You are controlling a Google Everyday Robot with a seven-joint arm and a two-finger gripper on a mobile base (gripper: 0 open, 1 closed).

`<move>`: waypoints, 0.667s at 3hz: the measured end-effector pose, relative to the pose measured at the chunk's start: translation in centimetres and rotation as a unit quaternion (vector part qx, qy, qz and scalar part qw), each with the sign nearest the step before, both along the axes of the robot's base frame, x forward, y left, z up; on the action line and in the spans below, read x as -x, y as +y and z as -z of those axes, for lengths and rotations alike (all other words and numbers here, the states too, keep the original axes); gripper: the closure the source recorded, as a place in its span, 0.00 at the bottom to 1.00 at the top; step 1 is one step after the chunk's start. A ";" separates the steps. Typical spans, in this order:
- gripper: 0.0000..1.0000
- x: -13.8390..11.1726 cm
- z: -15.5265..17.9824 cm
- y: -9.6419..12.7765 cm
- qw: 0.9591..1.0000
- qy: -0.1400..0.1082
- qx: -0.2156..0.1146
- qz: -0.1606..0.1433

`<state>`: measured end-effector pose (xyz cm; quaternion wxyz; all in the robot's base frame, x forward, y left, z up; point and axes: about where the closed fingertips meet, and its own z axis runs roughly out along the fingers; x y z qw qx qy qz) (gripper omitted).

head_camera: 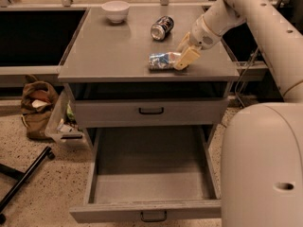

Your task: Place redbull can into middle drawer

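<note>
The redbull can (162, 60), silver and blue, lies on its side near the front right of the grey cabinet top (109, 51). My gripper (183, 53) is at the can's right end, touching or nearly touching it, low over the top. The arm comes in from the upper right. The middle drawer (151, 178) is pulled far out below, and its deep grey box interior holds nothing. Its front with a small dark handle (154, 216) is at the bottom of the view.
A dark can (162, 27) lies on its side behind the redbull can. A white bowl (116, 9) stands at the back left. The shallower drawer with a black handle (151, 110) is shut. A bag (35, 108) and a black stand leg (23, 178) are on the floor at left. My white base (262, 169) is at right.
</note>
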<state>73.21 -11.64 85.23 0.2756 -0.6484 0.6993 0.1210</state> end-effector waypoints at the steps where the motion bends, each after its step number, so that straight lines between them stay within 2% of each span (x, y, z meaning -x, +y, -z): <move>1: 0.88 2.5 -3.7 -2.0 0.999 -0.041 -0.010 0.032; 2: 1.00 7.1 -10.6 -3.9 0.989 -0.130 -0.025 0.070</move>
